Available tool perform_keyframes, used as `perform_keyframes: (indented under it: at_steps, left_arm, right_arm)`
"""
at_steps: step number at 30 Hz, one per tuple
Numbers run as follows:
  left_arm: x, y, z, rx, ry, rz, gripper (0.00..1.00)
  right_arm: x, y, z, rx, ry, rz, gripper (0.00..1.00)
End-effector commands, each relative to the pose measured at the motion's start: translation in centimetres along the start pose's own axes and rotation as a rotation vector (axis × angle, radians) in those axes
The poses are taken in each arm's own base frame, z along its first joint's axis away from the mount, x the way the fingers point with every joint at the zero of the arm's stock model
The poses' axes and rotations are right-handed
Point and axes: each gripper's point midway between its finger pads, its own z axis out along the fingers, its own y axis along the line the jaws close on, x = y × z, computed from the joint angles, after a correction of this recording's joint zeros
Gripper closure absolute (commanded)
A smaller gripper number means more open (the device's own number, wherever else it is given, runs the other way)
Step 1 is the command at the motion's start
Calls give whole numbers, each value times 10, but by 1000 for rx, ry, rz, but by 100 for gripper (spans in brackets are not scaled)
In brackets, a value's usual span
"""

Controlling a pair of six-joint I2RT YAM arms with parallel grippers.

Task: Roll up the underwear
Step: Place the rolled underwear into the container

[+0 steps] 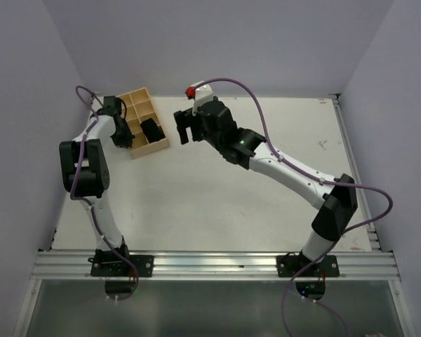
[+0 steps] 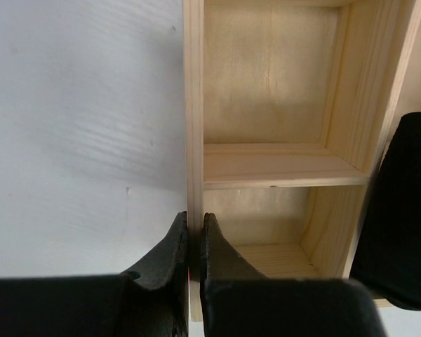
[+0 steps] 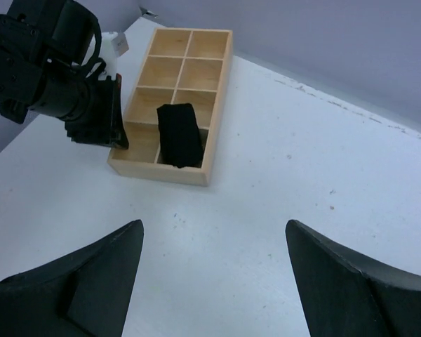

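Note:
The underwear (image 1: 152, 130) is a rolled black bundle lying in a near compartment of a wooden divided box (image 1: 137, 100). It also shows in the right wrist view (image 3: 180, 133) and at the right edge of the left wrist view (image 2: 400, 210). My left gripper (image 1: 125, 137) is shut on the box's long outer wall (image 2: 194, 105), one finger (image 2: 170, 256) outside and one inside. Its grip on the box corner shows in the right wrist view (image 3: 117, 137). My right gripper (image 1: 184, 126) is open and empty, held above the table to the right of the box (image 3: 161, 170).
The box's other compartments are bare wood. The white table (image 1: 217, 196) stretches in front of and to the right of the box. Walls close in the left, back and right sides. A metal rail (image 1: 210, 263) runs along the near edge.

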Motion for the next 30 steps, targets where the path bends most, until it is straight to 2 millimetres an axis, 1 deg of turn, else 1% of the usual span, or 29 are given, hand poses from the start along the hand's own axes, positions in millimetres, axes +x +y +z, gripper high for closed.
perform_keyframes:
  at_steps: [1,2,3,4,5,6,7,9,11,15,16,17,18,19,20,21,22,23,24,25,26,27,28,29,30]
  left_arm:
    - [0,25,28,-91,39,-79,100]
    - [-4,27,30,-95,38,-92,100]
    - [-13,24,30,-89,25,-110,100]
    - [-13,25,36,-93,33,-118,100]
    - [-21,22,35,-86,26,-129,97]
    - [-22,20,37,-84,29,-136,93]
    - [-21,20,40,-89,37,-143,90]
    - [-26,19,38,-92,34,-152,75]
    - [-27,20,37,-97,32,-156,62]
    - [-33,17,27,-74,14,-163,53]
    - [-36,15,20,-60,1,-161,44]
    - [-37,12,16,-40,1,-155,40]
    - [-41,10,4,-29,-12,-150,37]
    - [-41,10,-2,-24,-17,-150,35]
    - [-41,10,-9,-22,-23,-147,30]
    - [-47,9,-24,-12,-53,-148,28]
    - [-43,11,-29,-17,-50,-147,4]
    - [-44,12,-37,-11,-63,-149,0]
    - [-48,11,-52,-1,-93,-146,0]
    - [-46,9,-59,14,-95,-144,0]
    - [-41,9,-63,27,-92,-131,0]
    - [-45,8,-80,43,-123,-127,0]
    - [-43,4,-88,72,-127,-120,0]
    - [-36,-1,-91,116,-125,-89,0]
    - [-39,-8,-113,172,-169,-65,0]
  right_arm:
    - [14,-15,-24,47,36,44,13]
    - [9,-18,-36,45,31,56,13]
    - [13,-19,-41,48,42,71,13]
    - [21,-21,-44,51,60,72,13]
    - [20,-24,-55,53,60,88,13]
    - [21,-25,-60,56,62,91,13]
    - [30,-27,-65,55,80,88,13]
    - [29,-32,-79,55,81,98,13]
    - [39,-33,-87,54,115,94,13]
    - [40,-36,-108,41,128,116,13]
    - [43,-38,-116,36,140,118,13]
    - [46,-38,-120,41,152,133,13]
    - [48,-40,-124,43,165,135,13]
    - [47,-40,-130,37,169,143,13]
    - [53,-37,-135,23,197,158,13]
    - [58,-37,-139,19,208,170,13]
    - [58,-36,-145,12,210,203,12]
    - [61,-37,-148,15,218,214,11]
    - [63,-36,-151,15,231,225,2]
    - [67,-37,-155,20,250,232,1]
    - [67,-37,-157,24,253,249,1]
    - [65,-38,-159,27,255,259,1]
    - [67,-39,-164,36,267,275,1]
    - [66,-40,-165,42,265,283,1]
    - [64,-42,-167,51,258,288,1]
